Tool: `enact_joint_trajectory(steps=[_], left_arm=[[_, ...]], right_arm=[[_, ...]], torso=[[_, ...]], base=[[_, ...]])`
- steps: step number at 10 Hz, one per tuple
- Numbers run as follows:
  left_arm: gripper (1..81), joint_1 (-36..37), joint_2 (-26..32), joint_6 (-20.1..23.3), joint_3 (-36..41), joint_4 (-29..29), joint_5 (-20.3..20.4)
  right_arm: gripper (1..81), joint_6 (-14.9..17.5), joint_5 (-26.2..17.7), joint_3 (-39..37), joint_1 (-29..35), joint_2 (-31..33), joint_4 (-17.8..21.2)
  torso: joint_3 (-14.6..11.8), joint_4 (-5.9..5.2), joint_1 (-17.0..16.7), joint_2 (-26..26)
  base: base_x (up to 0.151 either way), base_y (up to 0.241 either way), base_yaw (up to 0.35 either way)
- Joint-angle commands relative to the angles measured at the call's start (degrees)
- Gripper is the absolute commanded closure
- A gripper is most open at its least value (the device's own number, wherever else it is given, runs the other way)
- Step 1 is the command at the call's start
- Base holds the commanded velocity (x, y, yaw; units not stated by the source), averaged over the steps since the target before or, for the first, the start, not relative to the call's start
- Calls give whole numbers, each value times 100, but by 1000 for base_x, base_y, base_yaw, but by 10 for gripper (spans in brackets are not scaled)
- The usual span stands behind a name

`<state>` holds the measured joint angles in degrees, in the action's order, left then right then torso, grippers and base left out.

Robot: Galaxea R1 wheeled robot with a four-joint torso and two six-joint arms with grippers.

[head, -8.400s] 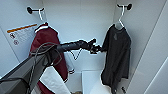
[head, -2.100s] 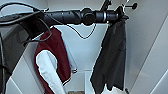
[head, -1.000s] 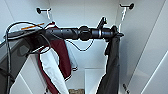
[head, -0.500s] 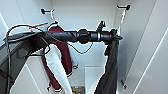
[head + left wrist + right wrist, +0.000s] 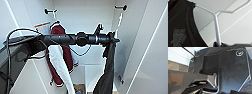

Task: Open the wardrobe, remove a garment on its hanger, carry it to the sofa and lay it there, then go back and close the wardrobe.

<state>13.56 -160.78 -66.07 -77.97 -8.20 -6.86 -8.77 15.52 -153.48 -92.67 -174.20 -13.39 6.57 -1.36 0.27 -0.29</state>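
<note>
The wardrobe (image 5: 82,17) stands open in front of me in the head view. My left arm reaches across it, and my left gripper (image 5: 113,40) is shut on the pale hanger (image 5: 217,26), holding it by one of its sloping arms. The black garment (image 5: 108,72) hangs limp and narrow from the hanger, and its collar and printed label show large as the garment (image 5: 180,27) in the left wrist view. The hanger's hook rises toward a black peg (image 5: 121,7); whether it still rests on the peg I cannot tell. The sofa is out of view.
A maroon jacket with white sleeves (image 5: 58,57) hangs from the other black peg (image 5: 48,11), close behind my arm. The open right door (image 5: 147,50) stands beside the garment. A low white shelf (image 5: 96,72) sits at the wardrobe's bottom.
The whole picture has shifted slightly, so the camera moved. The black garment has turned more edge-on and looks narrower. My left gripper keeps its hold on the hanger.
</note>
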Motion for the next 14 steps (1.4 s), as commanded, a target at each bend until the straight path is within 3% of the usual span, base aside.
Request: enact_joint_trajectory(steps=[1,2,3,4,7,14], left_arm=[[811,959,37,59,36,-182,229],[811,952,37,59,45,-182,229],[811,960,45,59,71,-173,230],[811,959,54,59,89,-182,229],[811,811,98,59,159,-182,247],[811,-33,502,68,581,-585,651]], right_arm=[[10,15,-287,47,156,6,-103],[10,15,-287,38,148,6,-103],[10,15,-286,39,139,6,-103],[10,15,-277,30,138,6,-103],[10,15,-269,30,122,15,-112],[10,15,-286,21,148,15,-112]], torso=[[-240,0,0,0],[-565,0,2,0],[-475,0,2,0],[-162,0,5,2],[-387,0,-11,-6],[-378,0,-15,-11]], base=[[-111,0,0],[-110,0,0],[-110,0,0],[-110,0,0],[-112,0,0],[-120,0,0]])
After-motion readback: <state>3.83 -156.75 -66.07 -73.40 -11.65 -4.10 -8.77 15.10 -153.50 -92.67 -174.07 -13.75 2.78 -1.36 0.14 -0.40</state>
